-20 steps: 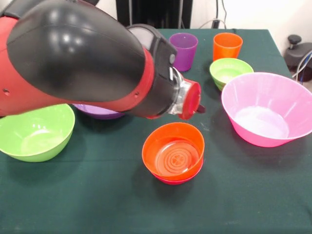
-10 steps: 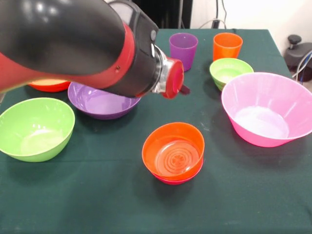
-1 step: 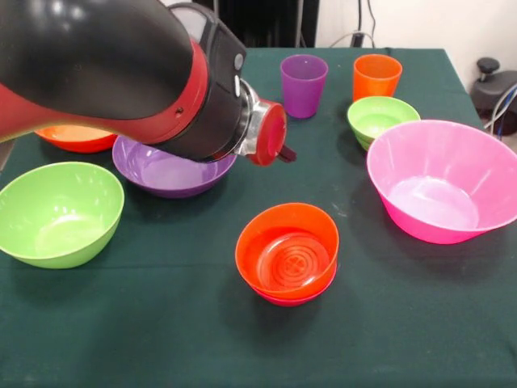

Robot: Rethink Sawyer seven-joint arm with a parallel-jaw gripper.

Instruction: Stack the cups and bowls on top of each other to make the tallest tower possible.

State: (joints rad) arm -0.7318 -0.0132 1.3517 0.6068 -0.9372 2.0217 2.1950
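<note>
The tower (image 3: 287, 259) stands at the table's middle front: a small orange bowl nested in a small red-magenta bowl whose rim shows below. My gripper (image 3: 284, 153) pokes out as a dark tip past the red end of the arm, above and behind the tower, with nothing seen in it. At the back stand a purple cup (image 3: 304, 85) and an orange cup (image 3: 376, 77). A small green bowl (image 3: 381, 120) sits before the orange cup. A huge pink bowl (image 3: 444, 182) lies at the right. The purple bowl (image 3: 166, 171), lime green bowl (image 3: 58, 212) and orange bowl (image 3: 77, 137) are at the left.
The bulky red and black arm (image 3: 121, 73) fills the upper left and hides part of the purple and orange bowls. The dark green tablecloth (image 3: 161, 323) ends at the right behind the pink bowl.
The arm has swung left and back, away from the tower. The purple bowl and the orange bowl at the left have come into sight.
</note>
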